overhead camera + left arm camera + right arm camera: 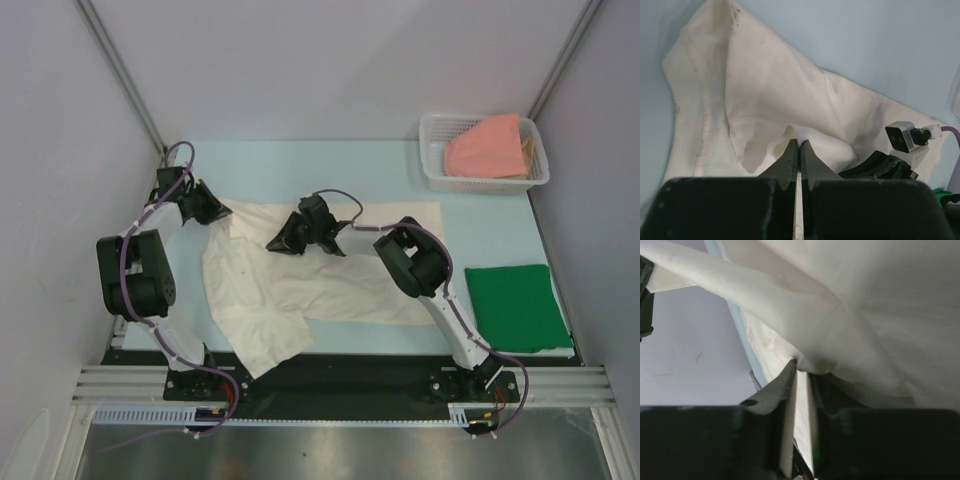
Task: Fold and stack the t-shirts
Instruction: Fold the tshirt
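Note:
A cream-white t-shirt (pixel 330 275) lies spread and rumpled across the middle of the table. My left gripper (pixel 222 212) is at its far left corner, jaws shut on a raised fold of the cloth (pixel 799 142). My right gripper (pixel 276 243) sits on the shirt's upper middle. Its jaws stand narrowly apart with cream cloth (pixel 802 365) pinched between them, and the cloth drapes over its right finger. A dark green t-shirt (pixel 515 305) lies folded flat at the right. A salmon-pink t-shirt (pixel 487 148) is bunched in the basket.
A white lattice basket (pixel 432 170) stands at the back right corner. Grey walls close in the left and right sides. The right arm's wrist camera (pixel 900 136) shows close by in the left wrist view.

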